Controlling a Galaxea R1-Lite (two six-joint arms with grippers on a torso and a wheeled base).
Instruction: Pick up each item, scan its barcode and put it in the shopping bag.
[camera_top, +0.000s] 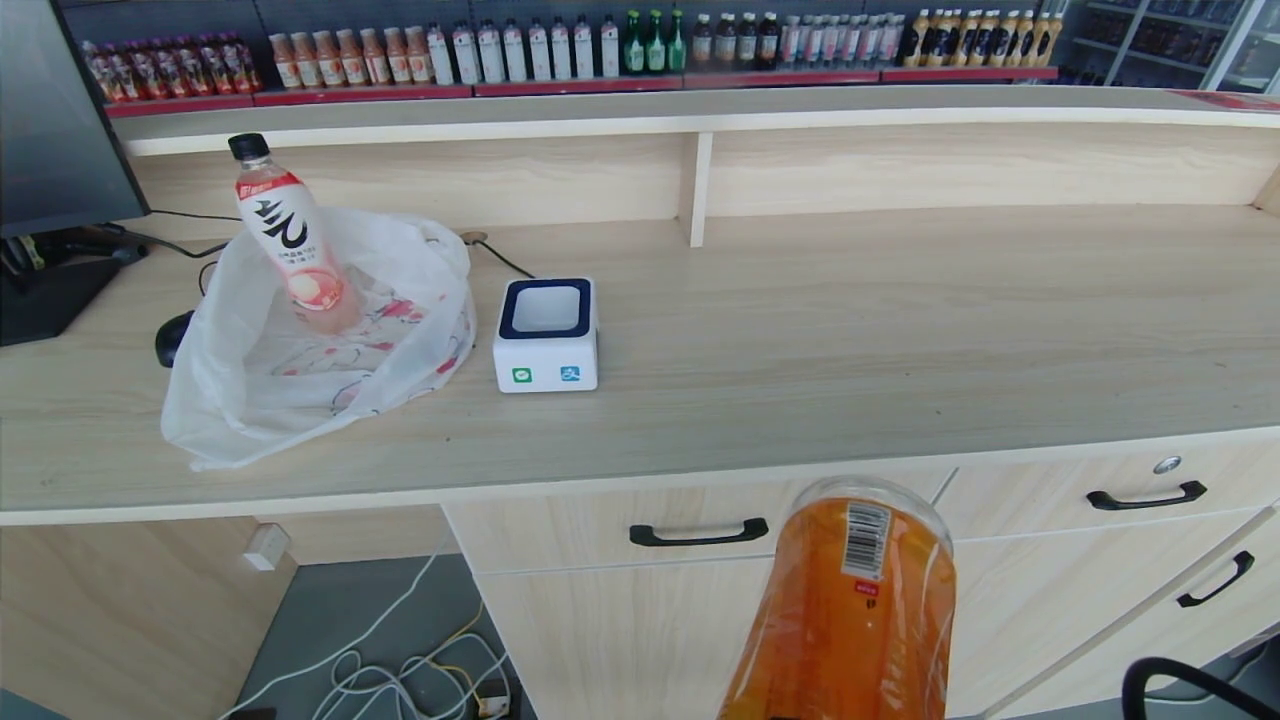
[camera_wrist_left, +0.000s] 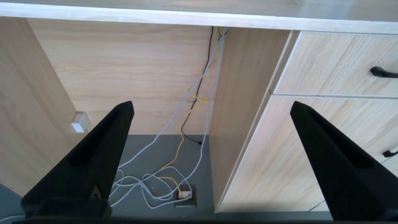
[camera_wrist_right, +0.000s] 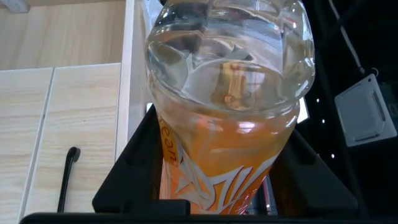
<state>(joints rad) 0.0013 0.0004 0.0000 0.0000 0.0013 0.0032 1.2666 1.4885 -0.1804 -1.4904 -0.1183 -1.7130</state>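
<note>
The right tool (camera_wrist_right: 224, 180) is closed on the orange bottle (camera_top: 850, 600), with one finger set against each side of the bottle body. In the head view, the orange bottle is seen in front of the drawers (camera_top: 700, 560), below the front edge of the surface (camera_top: 850, 330), with its barcode label (camera_top: 866, 540) turned toward the camera.

The left tool (camera_wrist_left: 211, 168) is held open below the surface, with nothing between its fingers (camera_wrist_left: 93, 168).

The shopping bag (camera_top: 300, 380) is located on the left part of the surface. A pink bottle (camera_top: 290, 240) with a black cap is seated in the bag, tilted. The scanner (camera_top: 547, 335) is positioned just beside the bag, on its right. A mouse (camera_top: 172, 338) lies against the bag's left side.
</note>
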